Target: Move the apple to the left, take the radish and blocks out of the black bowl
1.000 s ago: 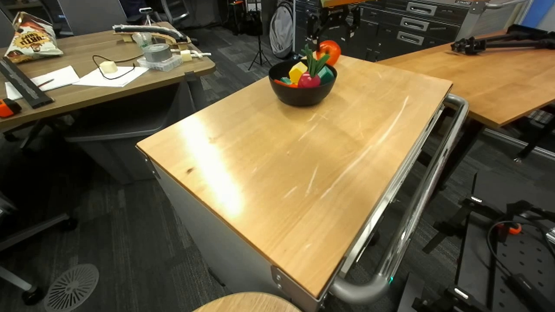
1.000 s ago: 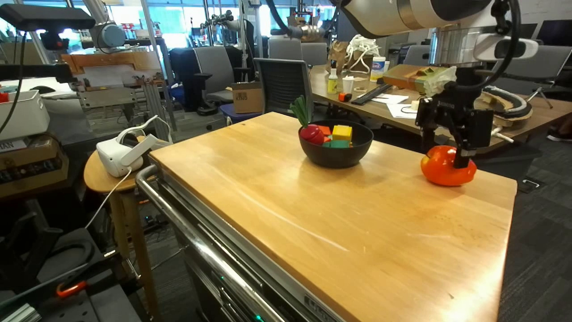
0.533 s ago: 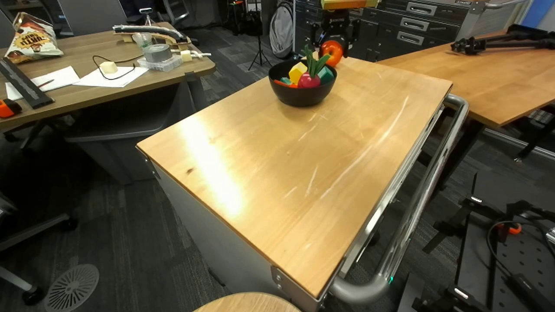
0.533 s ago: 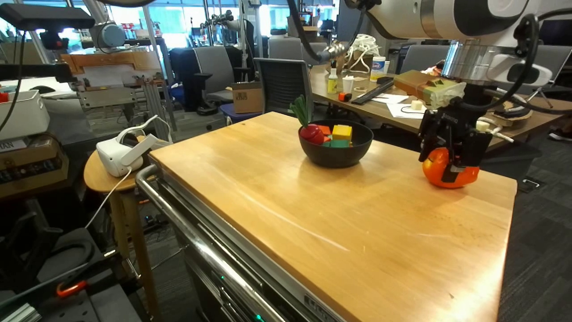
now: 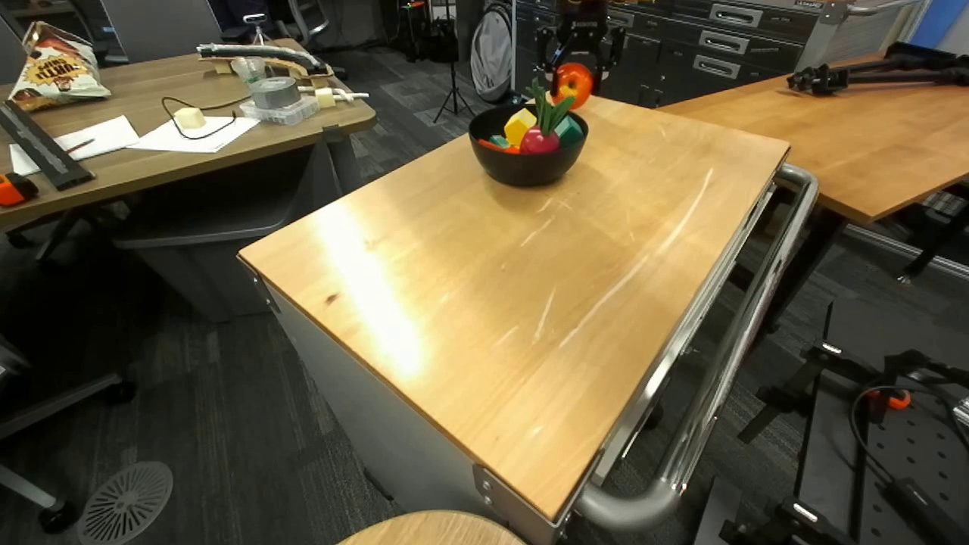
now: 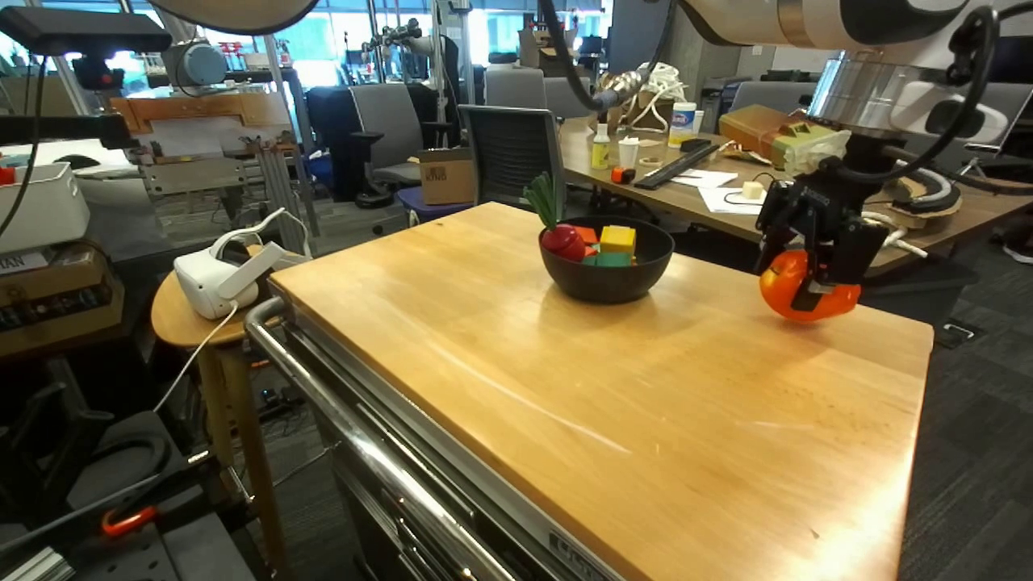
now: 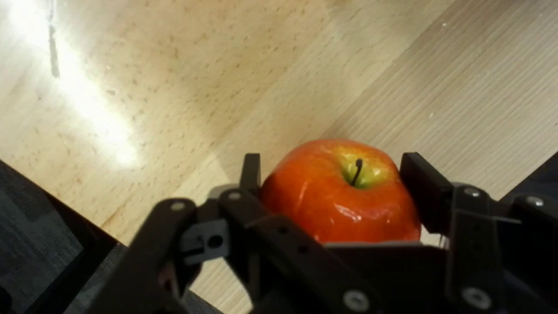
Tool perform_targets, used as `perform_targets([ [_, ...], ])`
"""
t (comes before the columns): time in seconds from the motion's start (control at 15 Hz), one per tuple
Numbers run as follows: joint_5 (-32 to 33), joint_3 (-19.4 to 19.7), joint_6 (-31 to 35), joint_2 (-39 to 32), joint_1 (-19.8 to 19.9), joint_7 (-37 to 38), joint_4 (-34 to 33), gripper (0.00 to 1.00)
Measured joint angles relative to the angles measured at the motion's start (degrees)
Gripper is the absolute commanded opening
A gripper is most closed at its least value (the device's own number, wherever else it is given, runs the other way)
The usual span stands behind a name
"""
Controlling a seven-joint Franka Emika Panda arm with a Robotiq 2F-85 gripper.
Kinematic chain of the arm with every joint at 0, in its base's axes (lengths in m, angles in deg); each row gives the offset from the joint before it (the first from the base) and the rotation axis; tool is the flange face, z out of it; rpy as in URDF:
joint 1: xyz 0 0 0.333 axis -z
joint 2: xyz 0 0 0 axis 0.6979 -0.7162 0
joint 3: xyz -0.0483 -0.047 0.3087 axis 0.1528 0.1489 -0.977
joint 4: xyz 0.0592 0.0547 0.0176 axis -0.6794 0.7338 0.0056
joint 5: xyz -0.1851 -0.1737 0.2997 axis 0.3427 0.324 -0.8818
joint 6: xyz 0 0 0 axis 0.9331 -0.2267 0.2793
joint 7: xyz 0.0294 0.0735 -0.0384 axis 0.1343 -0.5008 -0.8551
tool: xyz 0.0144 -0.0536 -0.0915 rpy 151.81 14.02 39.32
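The red-orange apple [image 6: 781,284] is gripped near the end of the wooden cart top. It appears just clear of the surface, with a shadow below. In the wrist view my gripper [image 7: 330,176] is shut on it, a black finger pad [image 7: 425,192] on either side and the stem upward. A black bowl [image 6: 607,282] stands apart from the apple in both exterior views. It holds the dark-red radish [image 6: 562,242] with its green leaves, a yellow block [image 6: 618,240], green blocks [image 5: 569,131] and red pieces [image 6: 587,235], some partly hidden by the rim.
The wooden cart top [image 6: 516,355] carries the bowl, and its edge is close to the gripper. A metal handle bar [image 5: 727,356] runs along one long side. A cluttered desk [image 5: 333,125] and another wooden table [image 5: 878,144] stand nearby.
Over the last second my gripper came down around the apple and closed on it. Since half a second ago, gripper and apple have risen slightly. The bowl and its contents stayed put.
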Motion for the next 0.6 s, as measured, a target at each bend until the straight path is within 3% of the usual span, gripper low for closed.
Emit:
perform_targets([
  [0.27, 1.62, -0.24, 1.8, 3.23, -1.82, -2.92, -0.24, 0.53],
  [0.6, 9.64, -0.29, 2.4, 12.26, -10.07, -6.84, 4.96, 0.53],
])
